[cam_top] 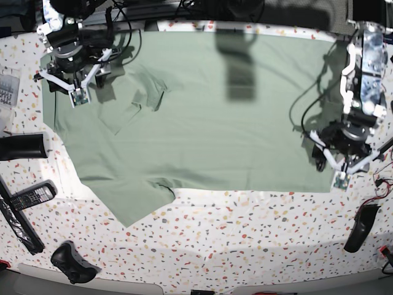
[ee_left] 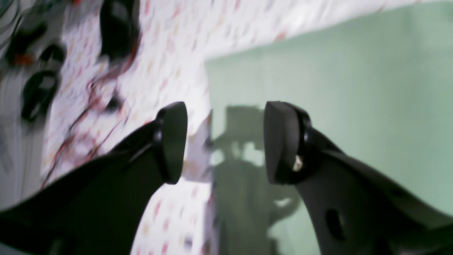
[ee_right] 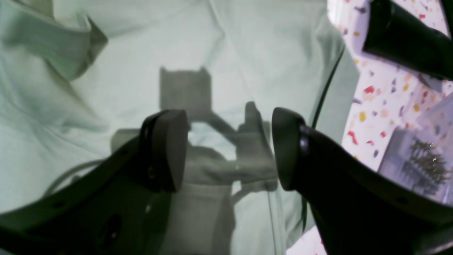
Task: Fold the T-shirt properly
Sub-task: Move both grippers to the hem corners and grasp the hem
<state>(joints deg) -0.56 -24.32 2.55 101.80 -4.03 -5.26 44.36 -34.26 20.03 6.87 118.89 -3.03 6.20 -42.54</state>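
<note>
The pale green T-shirt (cam_top: 215,123) lies spread flat over most of the speckled table, with one sleeve (cam_top: 132,203) sticking out at the front left. Its collar (ee_right: 70,46) shows in the right wrist view. My right gripper (cam_top: 69,78) hovers over the shirt's far left part near the collar. In its own view it (ee_right: 228,148) stands open with only cloth below. My left gripper (cam_top: 342,163) hangs over the shirt's right edge. There it (ee_left: 224,141) is open too, straddling the cloth edge (ee_left: 208,106), with nothing held.
On the table's left are a black cylinder (cam_top: 21,146), a remote (cam_top: 31,195), a game controller (cam_top: 73,263) and a clear parts box (cam_top: 7,89). A black object (cam_top: 359,227) and red wires (cam_top: 377,184) lie at the right. A dark cable (ee_right: 325,88) crosses the shirt's edge.
</note>
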